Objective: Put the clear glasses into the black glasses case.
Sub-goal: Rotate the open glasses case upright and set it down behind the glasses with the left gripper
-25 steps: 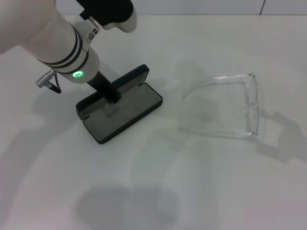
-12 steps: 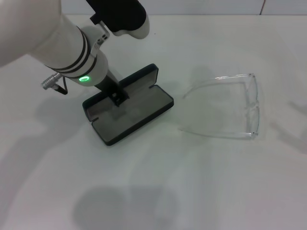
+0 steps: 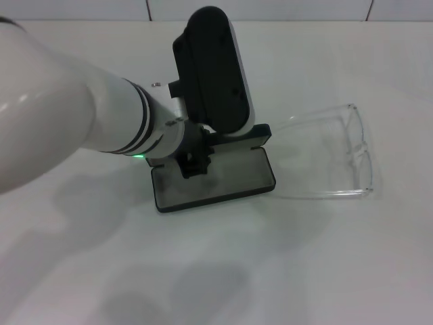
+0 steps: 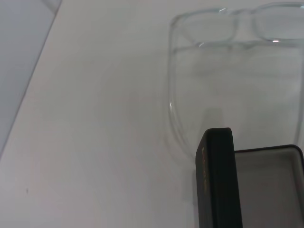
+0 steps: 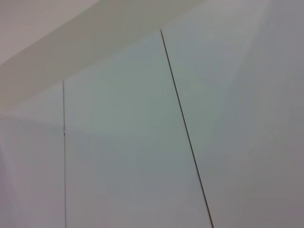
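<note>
Case first: we see the black glasses case (image 3: 216,179) open, with the white tabletop (image 3: 325,271) around it in view, grey lining up, its raised lid edge at the far side. Our left tool (image 3: 193,166) is at the left part of the case; whether its dark fingers are spread or pressed together we cannot tell. The clear glasses (image 3: 338,156) lie just beside the case to its right, arms pointing toward it, lens on the far side from it. In the left wrist view the case's lid edge (image 4: 216,180) stands close to one clear arm (image 4: 173,114). Our left arm reaches in from the left, its wrist housing hiding the case's rear. We cannot see the right tool.
</note>
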